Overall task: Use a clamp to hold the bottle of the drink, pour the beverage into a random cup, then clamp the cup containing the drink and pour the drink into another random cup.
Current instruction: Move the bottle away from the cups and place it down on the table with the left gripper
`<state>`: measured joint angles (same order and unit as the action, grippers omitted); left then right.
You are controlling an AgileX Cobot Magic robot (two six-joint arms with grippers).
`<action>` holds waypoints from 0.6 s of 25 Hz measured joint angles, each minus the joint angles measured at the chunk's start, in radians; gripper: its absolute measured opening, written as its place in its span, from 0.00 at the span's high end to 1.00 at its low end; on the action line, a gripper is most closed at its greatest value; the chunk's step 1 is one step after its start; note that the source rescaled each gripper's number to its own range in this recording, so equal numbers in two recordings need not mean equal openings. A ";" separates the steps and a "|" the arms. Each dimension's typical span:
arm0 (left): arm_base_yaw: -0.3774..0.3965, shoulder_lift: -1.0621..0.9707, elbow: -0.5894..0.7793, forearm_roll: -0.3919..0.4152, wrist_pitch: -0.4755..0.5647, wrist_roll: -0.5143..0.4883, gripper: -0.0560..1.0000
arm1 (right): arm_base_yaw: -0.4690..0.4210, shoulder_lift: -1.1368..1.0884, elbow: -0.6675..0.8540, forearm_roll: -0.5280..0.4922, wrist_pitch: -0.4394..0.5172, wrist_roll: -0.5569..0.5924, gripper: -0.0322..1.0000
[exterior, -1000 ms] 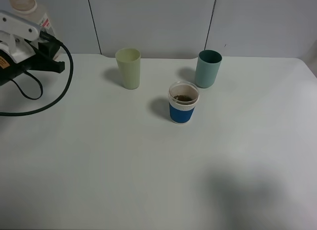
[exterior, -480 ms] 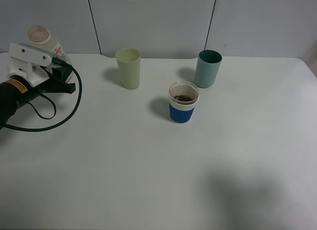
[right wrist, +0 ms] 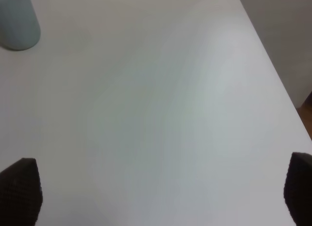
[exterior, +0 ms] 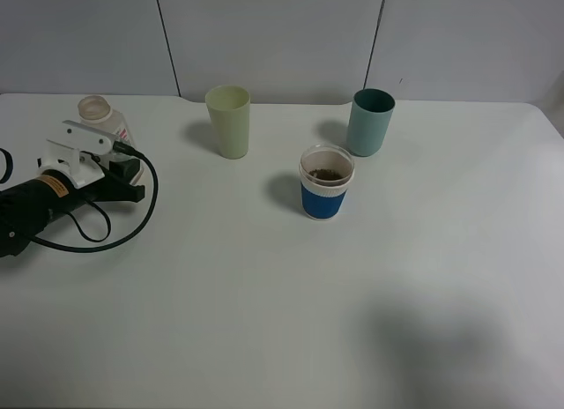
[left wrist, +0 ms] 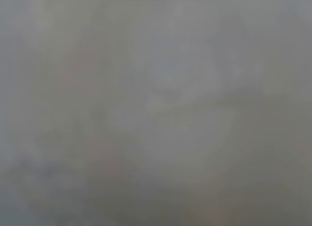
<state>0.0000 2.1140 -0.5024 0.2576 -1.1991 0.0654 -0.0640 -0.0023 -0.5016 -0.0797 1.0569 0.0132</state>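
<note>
left gripper (exterior: 126,176) clenched on bottle (exterior: 95,110), worktop's (exterior: 264,294) 10 o'clock (wrist view all blur) | right gripper (right wrist: 161,192) released wide

1. A white table (exterior: 264,321) with a smooth matte top fills most of the high view.
2. Behind it stands a pale grey panelled wall (exterior: 273,39), split by two thin dark seams (exterior: 166,39).
3. The light is even and soft; a faint broad shadow (exterior: 432,338) lies on the table's near right part.
</note>
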 joint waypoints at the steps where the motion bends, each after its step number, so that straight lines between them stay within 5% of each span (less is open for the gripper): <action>1: 0.000 0.004 0.000 0.000 0.000 0.000 0.95 | 0.000 0.000 0.000 0.000 0.000 0.000 0.00; 15: 0.000 0.014 0.000 0.001 -0.006 0.000 0.95 | 0.000 0.000 0.000 0.000 0.000 0.000 0.00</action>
<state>0.0000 2.1276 -0.5024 0.2584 -1.2052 0.0654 -0.0640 -0.0023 -0.5016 -0.0797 1.0569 0.0132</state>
